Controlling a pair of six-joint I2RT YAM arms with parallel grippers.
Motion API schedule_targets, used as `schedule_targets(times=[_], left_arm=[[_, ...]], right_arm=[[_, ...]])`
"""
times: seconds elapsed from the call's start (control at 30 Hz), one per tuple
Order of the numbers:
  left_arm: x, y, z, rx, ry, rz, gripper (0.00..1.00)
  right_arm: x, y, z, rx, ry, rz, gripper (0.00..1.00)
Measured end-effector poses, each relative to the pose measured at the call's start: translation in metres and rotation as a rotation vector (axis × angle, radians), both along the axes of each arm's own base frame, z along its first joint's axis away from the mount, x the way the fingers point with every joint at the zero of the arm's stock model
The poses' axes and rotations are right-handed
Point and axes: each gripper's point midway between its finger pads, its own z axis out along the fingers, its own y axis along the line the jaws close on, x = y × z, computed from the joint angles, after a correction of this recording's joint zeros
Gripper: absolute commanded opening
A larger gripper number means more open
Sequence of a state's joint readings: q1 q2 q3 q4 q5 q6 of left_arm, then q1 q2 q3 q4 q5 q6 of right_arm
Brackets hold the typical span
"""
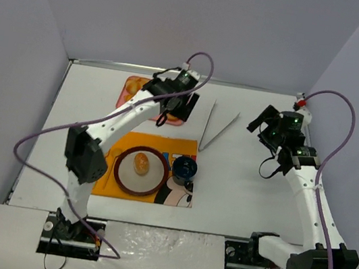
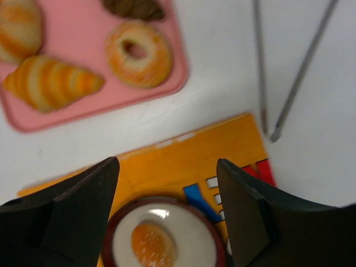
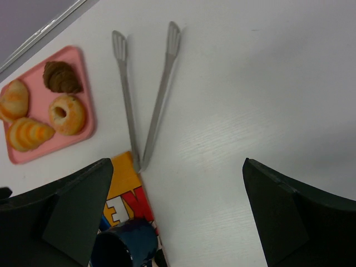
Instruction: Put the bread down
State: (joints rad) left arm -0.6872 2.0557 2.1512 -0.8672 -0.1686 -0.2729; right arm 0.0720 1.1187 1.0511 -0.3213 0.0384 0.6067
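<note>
The bread [image 1: 141, 163], a small golden-orange oval bun, lies on the white plate with a dark red rim [image 1: 119, 169] on the orange placemat. The left wrist view shows the bread [image 2: 151, 245] low in the frame, on the plate [image 2: 216, 245]. My left gripper [image 1: 167, 113] hovers above the placemat's far edge, beyond the plate; in its wrist view it [image 2: 167, 167] is open and empty. My right gripper [image 1: 261, 123] is over the bare table at the right, far from the plate; in its wrist view it [image 3: 178, 167] is open and empty.
A pink tray [image 2: 83, 30] at the back holds a croissant [image 2: 53, 80], a ring doughnut [image 2: 139, 53], a chocolate pastry and another bun. Metal tongs [image 1: 218, 130] lie right of the tray. A navy cup [image 1: 184, 168] stands on the placemat [image 1: 106, 188] right of the plate.
</note>
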Motion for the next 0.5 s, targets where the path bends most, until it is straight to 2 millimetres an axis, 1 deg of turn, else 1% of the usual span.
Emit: schedule_targets(times=[0.07,0.13,0.17,0.23,0.27,0.33,0.43,0.5], left_arm=[[-0.025,0.045,0.000,0.071,0.014,0.070,0.72],[-0.048,0.088,0.002,0.105,0.014,0.141,0.72],[-0.058,0.109,0.004,0.112,0.012,0.178,0.74],[-0.070,0.142,0.013,0.119,-0.004,0.244,0.81],[-0.075,0.154,0.018,0.115,-0.020,0.274,0.87],[-0.081,0.170,0.028,0.096,-0.059,0.315,0.97],[-0.099,0.184,0.033,0.092,-0.075,0.332,0.97],[-0.104,0.189,0.036,0.092,-0.084,0.337,0.97]], right_arm=[[0.007,0.028,0.004,-0.015,-0.002,0.086,1.00],[0.012,0.055,0.005,-0.031,0.001,0.164,1.00],[0.015,0.068,0.006,-0.043,0.001,0.198,1.00],[0.019,0.086,0.005,-0.054,0.002,0.246,1.00],[0.020,0.093,0.004,-0.062,0.005,0.265,1.00],[0.021,0.101,0.000,-0.086,0.016,0.285,1.00],[0.022,0.111,-0.002,-0.120,0.021,0.304,1.00],[0.022,0.118,-0.003,-0.137,0.021,0.324,1.00]])
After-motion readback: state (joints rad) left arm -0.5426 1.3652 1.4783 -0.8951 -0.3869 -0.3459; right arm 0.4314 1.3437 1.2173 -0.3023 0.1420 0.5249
